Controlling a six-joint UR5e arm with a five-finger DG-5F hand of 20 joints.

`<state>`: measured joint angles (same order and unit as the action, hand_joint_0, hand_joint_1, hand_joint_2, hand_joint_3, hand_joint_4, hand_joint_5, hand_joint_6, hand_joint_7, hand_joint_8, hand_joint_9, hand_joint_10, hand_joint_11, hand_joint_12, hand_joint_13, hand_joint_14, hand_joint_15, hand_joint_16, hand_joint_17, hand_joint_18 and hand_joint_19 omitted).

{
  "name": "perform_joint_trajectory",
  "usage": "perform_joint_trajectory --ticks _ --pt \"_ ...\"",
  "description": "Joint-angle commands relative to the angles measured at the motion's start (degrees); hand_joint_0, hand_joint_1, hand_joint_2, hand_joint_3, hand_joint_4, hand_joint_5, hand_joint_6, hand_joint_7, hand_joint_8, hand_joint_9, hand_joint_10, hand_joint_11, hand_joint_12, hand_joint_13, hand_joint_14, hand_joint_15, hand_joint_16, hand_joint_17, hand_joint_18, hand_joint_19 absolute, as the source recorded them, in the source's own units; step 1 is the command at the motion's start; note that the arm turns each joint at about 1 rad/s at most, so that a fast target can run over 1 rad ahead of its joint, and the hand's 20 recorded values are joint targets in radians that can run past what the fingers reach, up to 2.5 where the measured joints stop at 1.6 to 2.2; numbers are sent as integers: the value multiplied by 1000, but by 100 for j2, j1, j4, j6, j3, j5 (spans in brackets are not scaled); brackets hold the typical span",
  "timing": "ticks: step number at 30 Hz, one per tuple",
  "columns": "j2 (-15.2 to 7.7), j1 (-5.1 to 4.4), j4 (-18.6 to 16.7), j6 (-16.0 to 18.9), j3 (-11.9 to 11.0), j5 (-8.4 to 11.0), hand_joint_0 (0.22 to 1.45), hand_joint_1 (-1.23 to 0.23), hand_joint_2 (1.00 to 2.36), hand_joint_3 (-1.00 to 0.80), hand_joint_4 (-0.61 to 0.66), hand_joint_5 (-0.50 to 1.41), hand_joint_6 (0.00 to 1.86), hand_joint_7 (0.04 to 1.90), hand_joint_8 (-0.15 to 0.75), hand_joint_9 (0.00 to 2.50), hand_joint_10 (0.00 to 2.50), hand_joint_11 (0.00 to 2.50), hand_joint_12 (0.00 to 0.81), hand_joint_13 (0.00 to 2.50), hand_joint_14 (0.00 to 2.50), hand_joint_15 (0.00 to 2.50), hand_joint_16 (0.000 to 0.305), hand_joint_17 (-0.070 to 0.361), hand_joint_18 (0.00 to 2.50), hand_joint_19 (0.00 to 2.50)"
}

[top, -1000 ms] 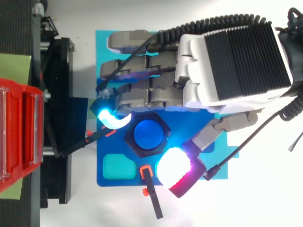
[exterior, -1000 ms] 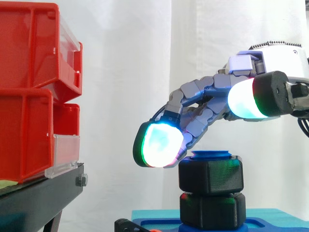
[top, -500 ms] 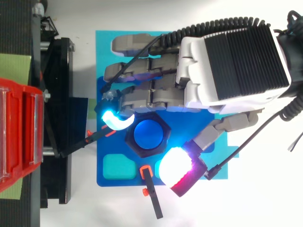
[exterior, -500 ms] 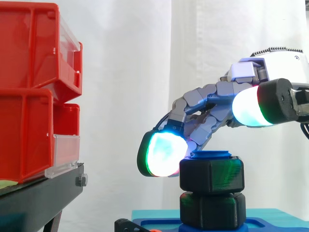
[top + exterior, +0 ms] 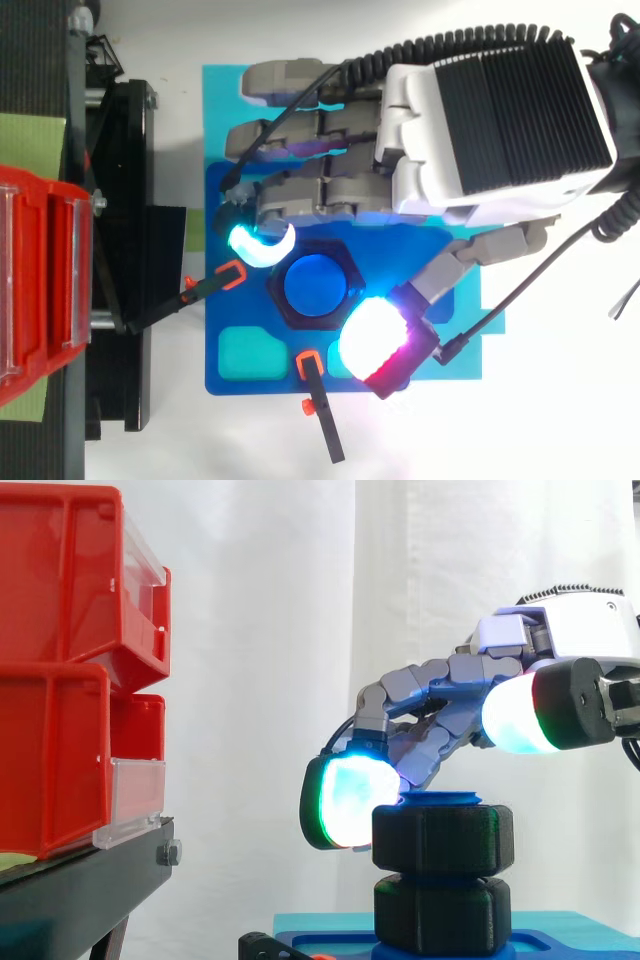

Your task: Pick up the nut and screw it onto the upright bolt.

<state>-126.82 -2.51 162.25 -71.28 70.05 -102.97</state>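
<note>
A black hex nut (image 5: 443,840) sits at the top of the upright blue bolt (image 5: 315,284), above a second black hex piece (image 5: 440,915) on the blue board (image 5: 220,385). My hand (image 5: 500,120) hangs over it from the right with its fingers bent down. One glowing fingertip (image 5: 345,802) touches the nut's left side. The thumb pad (image 5: 372,335) stands off the opposite corner and, in the side view, above the nut's top. Nothing is pinched between them.
Red bins (image 5: 70,660) stack on a black stand (image 5: 90,880) at the left. Two black clamps with orange tips (image 5: 320,400) (image 5: 205,288) lie at the board's front and left edges. A teal recess (image 5: 250,352) is in the board beside the bolt.
The hand has shifted toward the nut. Its fingertip went from hanging off the nut's left to touching its side, and the thumb pad drew in closer to the nut's corner.
</note>
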Motion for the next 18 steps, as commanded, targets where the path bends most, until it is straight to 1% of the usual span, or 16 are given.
perform_joint_trajectory --ticks 1,3,6,9,10,12,16,18 --pt "0 31 9 0 0 5 505 -334 1000 -500 208 -179 500 1240 272 583 0 0 316 377 0 0 36 81 48 0" --pt "0 58 9 0 0 5 505 -334 1000 -500 211 -179 536 1215 277 593 0 0 318 387 0 0 36 81 55 0" --pt "0 110 -9 9 0 -21 506 -335 1000 -500 217 -181 629 1098 286 651 0 5 318 417 0 0 36 80 81 0" --pt "9 137 0 9 0 -30 507 -333 1000 -500 220 -192 767 922 296 739 5 106 316 433 0 0 35 78 95 0" --pt "9 163 0 9 0 -48 507 -333 1000 -500 223 -191 788 912 299 741 3 110 316 433 0 0 34 76 97 0" --pt "9 181 -9 18 0 -56 508 -332 1000 -500 229 -188 824 889 304 749 3 117 317 437 0 0 33 73 97 0" --pt "9 216 -9 9 0 -56 512 -329 1000 -500 218 -164 846 920 322 775 3 105 316 465 0 0 31 70 123 0" --pt "9 233 -9 9 0 -56 519 -338 1000 -500 231 -157 862 941 349 869 4 146 307 516 0 0 29 65 171 0"
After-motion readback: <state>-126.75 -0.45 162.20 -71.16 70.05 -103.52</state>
